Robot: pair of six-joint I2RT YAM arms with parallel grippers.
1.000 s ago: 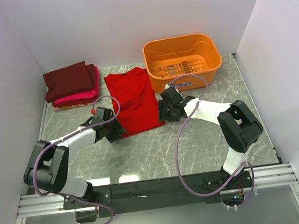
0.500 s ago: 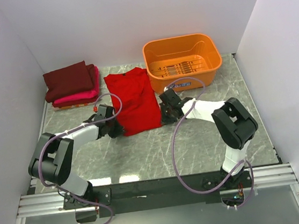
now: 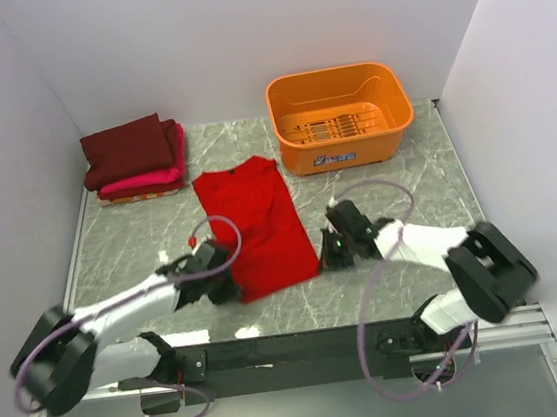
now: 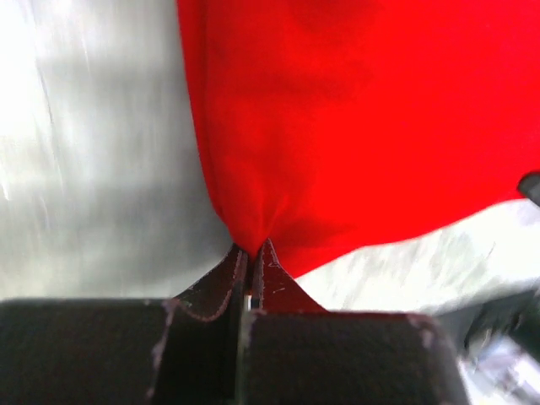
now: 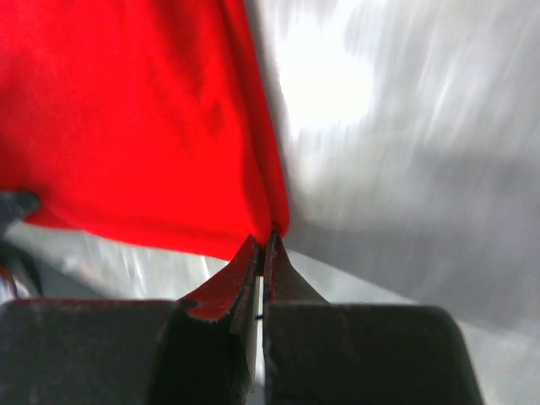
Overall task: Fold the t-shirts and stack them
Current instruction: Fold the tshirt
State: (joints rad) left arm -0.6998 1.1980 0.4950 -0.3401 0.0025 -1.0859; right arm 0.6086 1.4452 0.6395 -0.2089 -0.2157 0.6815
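Though wrist views blur, left end effector and right end effector each clamp a red t-shirt corner.

Several soft cloth short-sleeved t-shirts are in view: one bright red t-shirt at the middle of the single grey marbled table, and at ten o'clock a stack of dark maroon, hot pink and orange t-shirts. One orange plastic basket with a slotted floor sits at one o'clock. Two black two-finger grippers show: the left gripper at seven o'clock and the right gripper at five o'clock.
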